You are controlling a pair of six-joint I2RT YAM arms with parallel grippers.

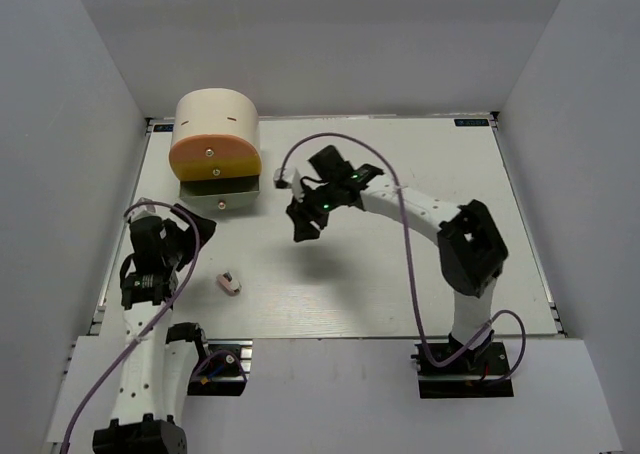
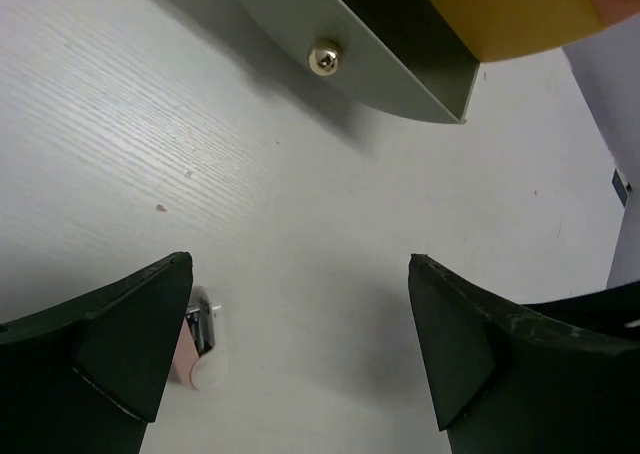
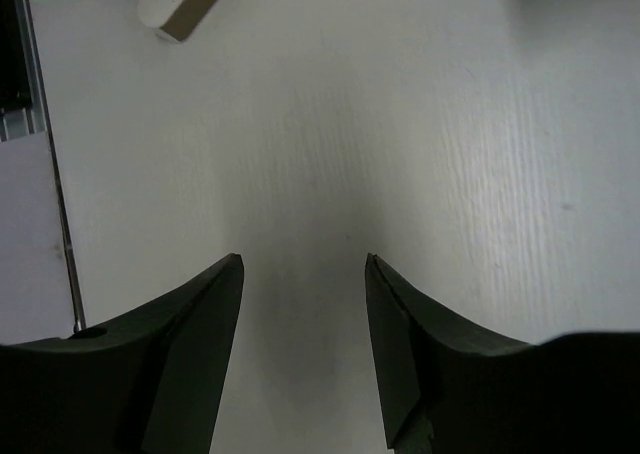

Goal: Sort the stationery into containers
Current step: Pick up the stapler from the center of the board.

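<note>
The cream drum organizer (image 1: pixel 215 114) stands at the back left, its orange drawer (image 1: pixel 215 155) shut. A lower drawer (image 1: pixel 219 196) is pulled out; its front and knob (image 2: pixel 323 58) show in the left wrist view below a yellow part (image 2: pixel 510 14). The tiny white-pink correction tape lies on the table; it also shows beside my left finger (image 2: pixel 196 352) and far ahead in the right wrist view (image 3: pixel 185 0). My left gripper (image 1: pixel 168 222) (image 2: pixel 300 264) is open and empty. My right gripper (image 1: pixel 300 226) (image 3: pixel 304 261) is open and empty above bare table. No pens or highlighters are in view.
White walls enclose the white table (image 1: pixel 400 264) on three sides. A metal rail (image 3: pixel 20 64) runs along the table's edge. Purple cables (image 1: pixel 410 264) loop over both arms.
</note>
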